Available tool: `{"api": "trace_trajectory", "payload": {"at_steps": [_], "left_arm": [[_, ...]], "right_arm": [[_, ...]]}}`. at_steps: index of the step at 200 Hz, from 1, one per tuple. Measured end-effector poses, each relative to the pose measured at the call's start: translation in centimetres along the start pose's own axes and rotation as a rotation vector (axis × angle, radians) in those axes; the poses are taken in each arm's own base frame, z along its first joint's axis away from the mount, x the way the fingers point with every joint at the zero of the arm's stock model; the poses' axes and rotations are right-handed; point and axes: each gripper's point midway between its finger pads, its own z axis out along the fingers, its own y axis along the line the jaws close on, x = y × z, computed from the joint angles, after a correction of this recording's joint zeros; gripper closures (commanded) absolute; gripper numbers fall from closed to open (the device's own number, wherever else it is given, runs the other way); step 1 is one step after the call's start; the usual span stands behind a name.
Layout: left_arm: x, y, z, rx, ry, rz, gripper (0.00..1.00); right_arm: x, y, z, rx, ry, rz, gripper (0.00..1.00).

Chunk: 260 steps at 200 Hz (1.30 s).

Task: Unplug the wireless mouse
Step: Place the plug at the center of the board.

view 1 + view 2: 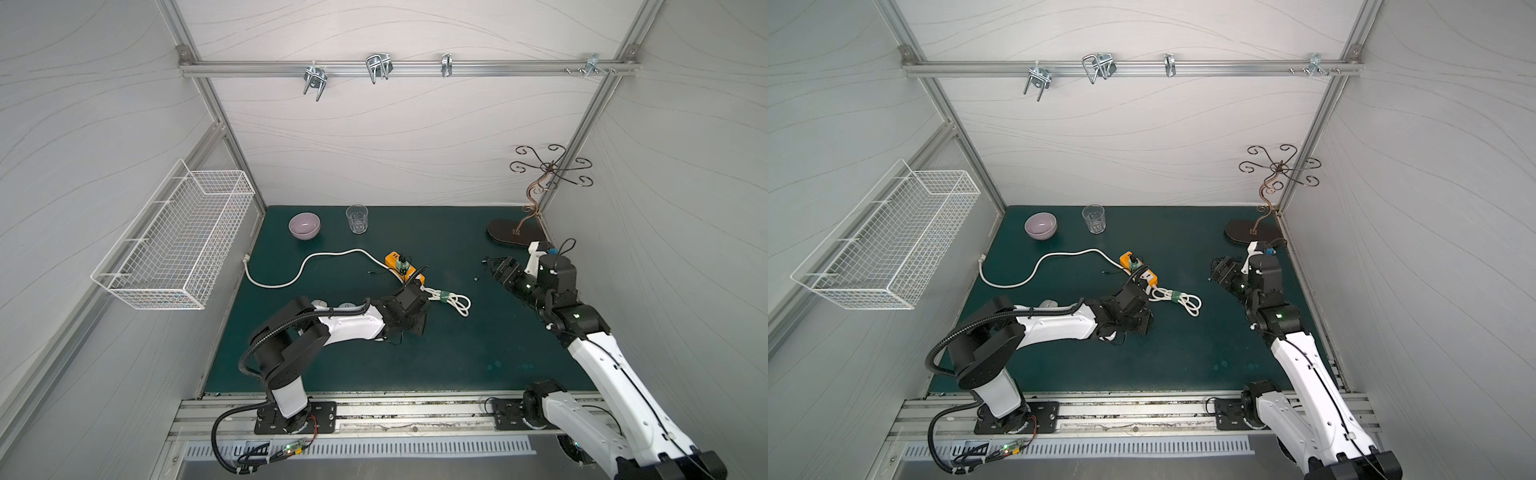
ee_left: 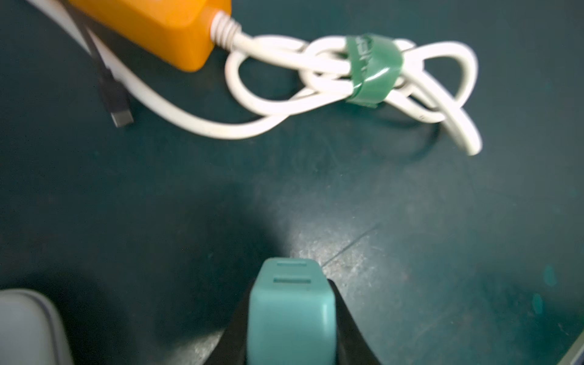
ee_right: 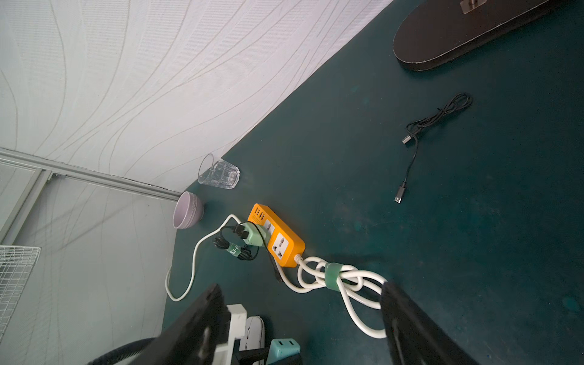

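The white wireless mouse [image 3: 252, 335] lies on the green mat beside my left arm, and its edge shows in the left wrist view [image 2: 25, 328]. A black cable runs from a pale green adapter [image 3: 252, 238] plugged into the orange power strip [image 1: 401, 266]. The cable's free plug end [image 2: 120, 115] rests on the mat, apart from the mouse. My left gripper [image 2: 290, 281] is shut on a teal block with two slots. My right gripper [image 3: 302, 286] hangs open and empty over the mat's right side. A second loose black cable [image 3: 436, 126] lies near it.
The strip's white cord bundle [image 1: 451, 301], tied with a green strap, lies between the arms. A purple bowl [image 1: 304, 225] and a clear glass [image 1: 357, 218] stand at the back. The dark base of a metal hook stand [image 1: 515, 234] sits back right. A wire basket [image 1: 174, 245] hangs on the left wall.
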Motion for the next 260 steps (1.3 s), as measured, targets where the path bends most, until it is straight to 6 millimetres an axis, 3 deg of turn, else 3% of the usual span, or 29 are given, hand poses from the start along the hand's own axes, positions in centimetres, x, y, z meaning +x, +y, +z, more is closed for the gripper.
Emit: {"api": "trace_trajectory", "payload": {"at_steps": [59, 91, 142, 181, 260], "left_arm": [[1.6, 0.4, 0.2, -0.078, 0.059, 0.01, 1.0], [1.7, 0.3, 0.5, -0.122, 0.048, 0.048, 0.93], [1.8, 0.2, 0.6, -0.119, 0.03, 0.056, 0.64], [2.0, -0.7, 0.4, -0.03, -0.003, 0.048, 0.49], [2.5, -0.5, -1.5, 0.029, -0.046, 0.017, 0.51]], "right_arm": [[0.1, -0.1, -0.7, 0.002, -0.003, -0.01, 0.17], [0.1, -0.1, -0.5, 0.001, -0.001, -0.009, 0.17], [1.0, -0.9, 1.0, 0.017, 0.032, -0.002, 0.17], [1.3, -1.1, 1.6, 0.019, 0.044, -0.001, 0.17], [2.1, -1.5, 2.0, 0.011, 0.06, 0.001, 0.17]]}}
